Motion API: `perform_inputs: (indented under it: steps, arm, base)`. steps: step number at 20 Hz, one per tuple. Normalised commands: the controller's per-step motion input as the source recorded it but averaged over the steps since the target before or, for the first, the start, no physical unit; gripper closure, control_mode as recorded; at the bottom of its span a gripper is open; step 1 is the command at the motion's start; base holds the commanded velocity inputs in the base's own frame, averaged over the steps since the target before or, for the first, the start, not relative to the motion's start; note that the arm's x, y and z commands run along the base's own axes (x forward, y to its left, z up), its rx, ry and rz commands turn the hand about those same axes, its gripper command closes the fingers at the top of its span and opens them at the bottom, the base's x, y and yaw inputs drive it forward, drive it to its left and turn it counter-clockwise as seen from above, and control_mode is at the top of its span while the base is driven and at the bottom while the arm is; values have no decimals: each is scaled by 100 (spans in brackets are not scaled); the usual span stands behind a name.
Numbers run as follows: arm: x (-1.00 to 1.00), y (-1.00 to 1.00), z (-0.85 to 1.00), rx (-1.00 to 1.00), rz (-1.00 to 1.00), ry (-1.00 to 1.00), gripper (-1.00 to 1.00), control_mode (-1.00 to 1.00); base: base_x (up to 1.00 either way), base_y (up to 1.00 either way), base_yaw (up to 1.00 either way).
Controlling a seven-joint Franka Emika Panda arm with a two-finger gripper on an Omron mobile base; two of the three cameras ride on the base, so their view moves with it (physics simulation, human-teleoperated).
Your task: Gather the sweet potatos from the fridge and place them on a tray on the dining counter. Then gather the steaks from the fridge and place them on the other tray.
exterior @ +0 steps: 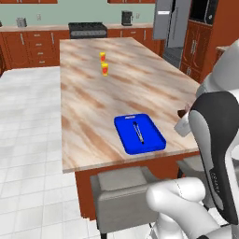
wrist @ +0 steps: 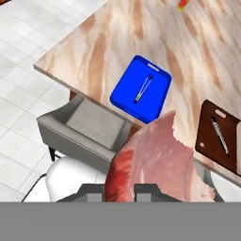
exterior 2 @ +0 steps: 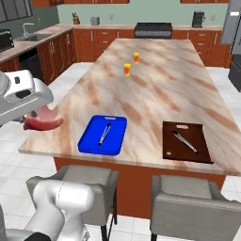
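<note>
Steak (wrist: 160, 164) between gripper (wrist: 119, 190) fingertips

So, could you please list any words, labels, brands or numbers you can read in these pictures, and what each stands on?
None can be read.
The two small yellow bottles on the dining counter carry red patches, too blurred to read.
The blue tray, brown tray and steak bear no writing.

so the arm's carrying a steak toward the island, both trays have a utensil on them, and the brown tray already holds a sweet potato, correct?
Not quite: in the right base view the brown tray holds just its utensil, no sweet potato. The steak in the jaws and the blue tray stand as stated.
</note>
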Motion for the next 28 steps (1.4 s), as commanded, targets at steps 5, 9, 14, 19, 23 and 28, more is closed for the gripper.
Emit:
perform_inputs:
  steps: [5,9,14,19,23,28]
  arm:
    - [60,-15,-12,7,13,0,100,-100]
    - [100,-21,-29,13,23,0,100,-100]
    - [100,-1,-45,7,20,3,100,-100]
    - [100,0,-48,1,13,8,100,-100]
    - [83,2,-78,0,4,12,100,-100]
    - [81,13,-84,-3,0,9,100,-100]
  base:
    - [35,-12,10]
    - [0,0,0]
    - [0,0,0]
    - [0,0,0]
    - [0,0,0]
    - [0,0,0]
